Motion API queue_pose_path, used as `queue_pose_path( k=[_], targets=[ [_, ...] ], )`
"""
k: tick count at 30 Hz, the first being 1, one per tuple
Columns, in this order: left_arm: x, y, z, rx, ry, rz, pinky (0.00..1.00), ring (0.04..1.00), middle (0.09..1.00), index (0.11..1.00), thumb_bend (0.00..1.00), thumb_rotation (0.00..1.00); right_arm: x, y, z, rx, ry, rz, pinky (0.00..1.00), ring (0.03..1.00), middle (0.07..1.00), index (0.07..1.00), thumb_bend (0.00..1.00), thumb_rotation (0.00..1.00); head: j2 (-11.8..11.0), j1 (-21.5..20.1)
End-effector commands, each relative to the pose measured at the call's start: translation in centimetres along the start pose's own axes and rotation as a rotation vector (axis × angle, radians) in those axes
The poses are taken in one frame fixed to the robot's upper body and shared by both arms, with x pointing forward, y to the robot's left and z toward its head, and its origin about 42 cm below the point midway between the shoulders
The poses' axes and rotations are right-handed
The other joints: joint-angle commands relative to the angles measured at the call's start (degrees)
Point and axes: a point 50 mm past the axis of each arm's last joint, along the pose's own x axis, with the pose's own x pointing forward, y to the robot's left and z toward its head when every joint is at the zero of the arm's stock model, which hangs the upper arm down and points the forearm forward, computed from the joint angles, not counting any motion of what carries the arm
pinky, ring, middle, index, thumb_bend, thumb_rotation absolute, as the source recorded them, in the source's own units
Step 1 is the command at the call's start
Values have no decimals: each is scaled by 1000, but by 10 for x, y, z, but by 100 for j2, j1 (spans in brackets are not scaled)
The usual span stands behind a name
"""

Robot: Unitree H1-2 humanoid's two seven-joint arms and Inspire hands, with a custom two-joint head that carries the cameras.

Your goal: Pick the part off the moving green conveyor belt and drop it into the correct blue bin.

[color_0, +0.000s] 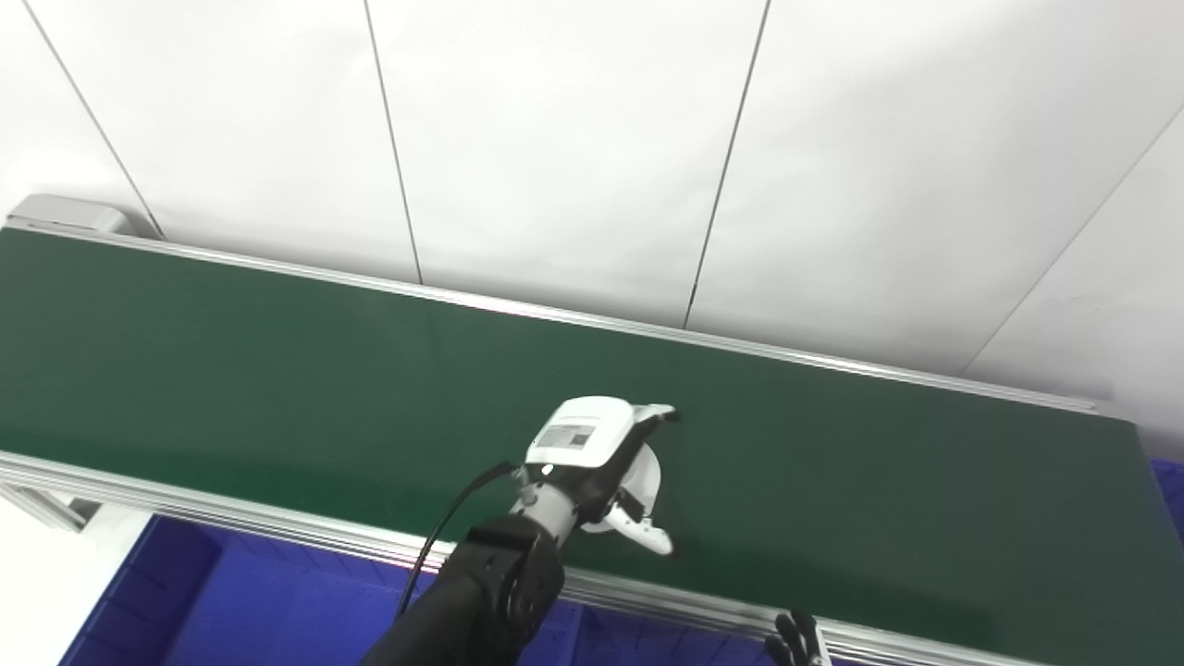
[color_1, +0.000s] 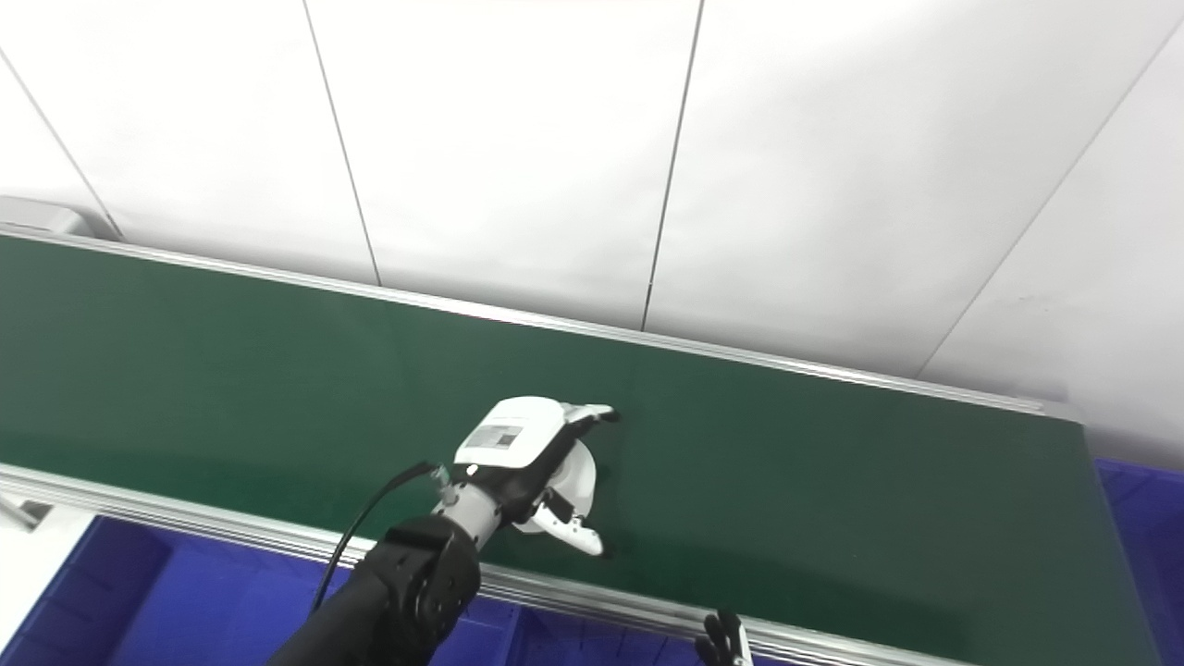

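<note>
- Over the green conveyor belt [color_0: 277, 370], toward its near rail, your left hand [color_0: 601, 462] is reaching out with its back turned up to the cameras.
- You are seeing its fingers [color_0: 652, 535] curling down toward the belt, and something pale and rounded is showing under the palm; I cannot tell whether that is the part or the hand's own shell, so I cannot tell whether the fingers are gripping anything.
- No separate part is showing anywhere else on the belt, so if there is one, it is sitting hidden beneath that hand.
- Just past the belt's near rail, only the dark fingertips of your right hand [color_0: 795, 638] are poking into view at the bottom edge; its state is not readable.
- Below the near rail the blue bin [color_0: 231, 601] is waiting, with another patch of blue [color_0: 1170, 490] peeking out at the belt's right end.
- Judging from this, you are at the pick itself: no lift is showing yet, and the carry to a bin and the drop are all remaining.
</note>
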Motion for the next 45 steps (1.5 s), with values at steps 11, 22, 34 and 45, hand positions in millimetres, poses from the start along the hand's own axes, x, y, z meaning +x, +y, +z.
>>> queue_pose_path(
  k=[11,22,34,45],
  targets=[
    [23,10,-2,106,-38,32,894,878,850,810,984,229,-4,6,15,31,-36,-5,997,968,971,1000,865,978,67,-62],
    [27,-6,7,-63,-3,-77,531,531,543,501,591,30,-6,7,17,32,-37,-11,1000,967,967,1000,869,977,108,-110],
    [29,8,25,-106,29,-152,282,348,415,512,520,0,-8,10,20,38,-39,-14,995,960,968,1000,857,980,178,-140],
    [20,71,33,-102,-61,48,350,399,434,497,524,0,-9,5,24,32,-36,-14,989,960,968,1000,861,993,426,265]
  ],
)
